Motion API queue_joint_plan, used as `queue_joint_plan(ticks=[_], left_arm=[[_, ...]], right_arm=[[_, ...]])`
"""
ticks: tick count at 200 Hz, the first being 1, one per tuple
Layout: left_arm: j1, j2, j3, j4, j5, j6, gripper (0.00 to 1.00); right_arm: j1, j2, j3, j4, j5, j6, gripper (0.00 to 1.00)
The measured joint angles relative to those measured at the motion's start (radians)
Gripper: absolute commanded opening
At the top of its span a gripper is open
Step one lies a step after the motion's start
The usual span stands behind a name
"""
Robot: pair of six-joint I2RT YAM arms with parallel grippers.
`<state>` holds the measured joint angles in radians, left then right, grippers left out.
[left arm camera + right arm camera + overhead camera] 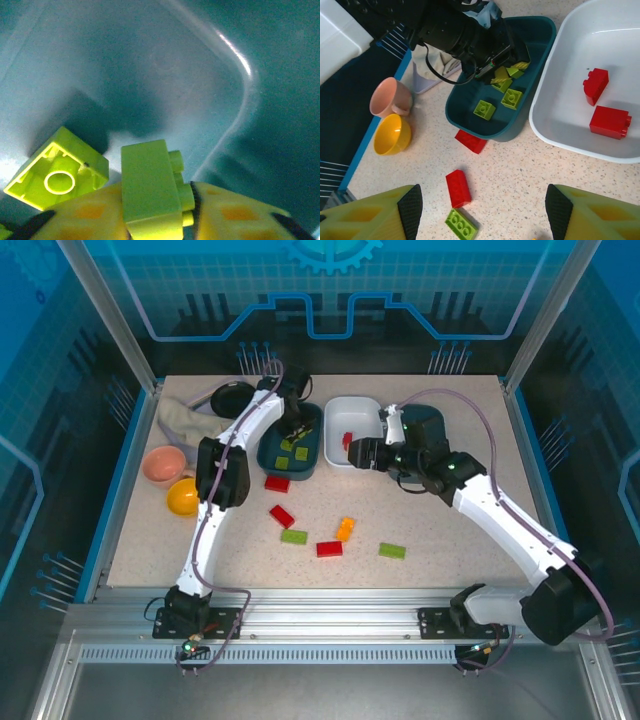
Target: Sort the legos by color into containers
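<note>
Left tool (157, 212) pinching green brick (150, 190) low inside teal tub (245, 75). Let go straight down, clear of the loose brick (57, 175) at 9 o'clock. Right tool (482, 210) spread, empty.

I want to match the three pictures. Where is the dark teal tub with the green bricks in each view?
Top external: dark teal tub, behind centre, left of white tub.
Left wrist: its inner floor and corner, close up.
Right wrist: upper middle.
Shared landmark: lime green bricks inside.
</note>
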<state>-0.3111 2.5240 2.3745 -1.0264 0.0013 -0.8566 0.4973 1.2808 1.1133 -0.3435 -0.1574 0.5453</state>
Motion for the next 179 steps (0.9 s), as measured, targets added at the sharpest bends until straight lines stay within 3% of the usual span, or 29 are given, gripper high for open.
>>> queue_joint_plan(ticks=[23,57,78,112,130,139,179], left_arm=[[0.002,0.0,0.01,-0.006,0.018,-0.003,0.6],[0.002,-0.028,0.011,-0.025,0.025,0.002,0.68],[0.002,-0.125,-0.034,-0.035,0.017,0.006,0.71],[0.024,-0.516,-0.357,-0.008,-0.017,0.01,0.78],[0.056,-0.771,-0.584,0.024,-0.051,0.01,0.79],[0.071,-0.89,-0.692,0.032,-0.073,0.006,0.79],[0.074,-1.296,-1.176,0.06,-0.118,-0.04,0.8]], right_arm=[[0.024,0.036,0.027,-0.041,0.032,-0.029,0.69],[0.093,0.106,0.082,-0.1,0.081,-0.1,0.68],[0.154,0.177,0.135,-0.139,0.108,-0.15,0.68],[0.27,0.362,0.266,-0.2,0.154,-0.191,0.74],[0.322,0.479,0.358,-0.25,0.189,-0.171,0.88],[0.34,0.533,0.402,-0.267,0.204,-0.127,0.99],[0.391,0.745,0.601,-0.339,0.27,0.092,1.0]])
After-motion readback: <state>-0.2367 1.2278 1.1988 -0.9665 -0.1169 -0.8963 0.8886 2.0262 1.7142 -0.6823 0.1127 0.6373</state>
